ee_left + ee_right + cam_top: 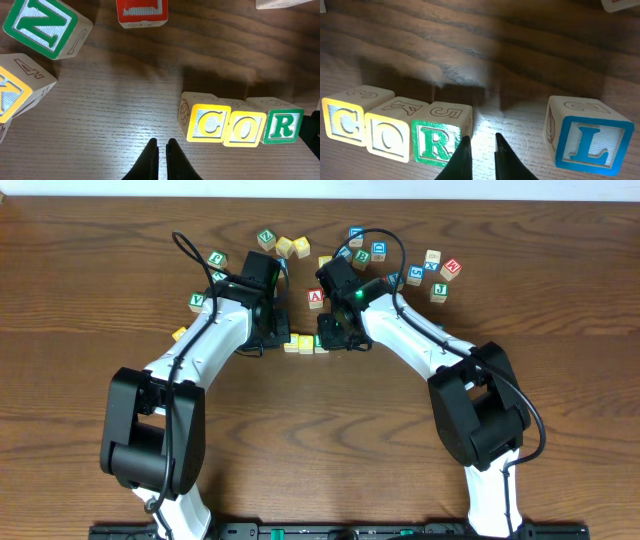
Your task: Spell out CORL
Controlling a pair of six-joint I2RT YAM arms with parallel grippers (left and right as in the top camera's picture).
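Note:
Three cubes stand touching in a row on the wooden table: yellow C (342, 122), yellow O (387, 136) and green R (436, 144). The blue L cube (590, 145) stands to the right of the R, with a gap of bare table between them. My right gripper (481, 139) is low over that gap, slightly open with nothing between its fingers, and its left finger is right beside the R. In the left wrist view the C (207, 123), O (245, 128) and R (282, 126) lie to the right of my left gripper (162, 144), which is shut and empty.
A green N cube (40, 22), a red cube (142, 11) and a yellow-faced cube (15, 90) lie around the left gripper. Overhead, the red A cube (316, 297) sits just behind the row (305, 343). More loose cubes (435, 275) lie scattered at the back.

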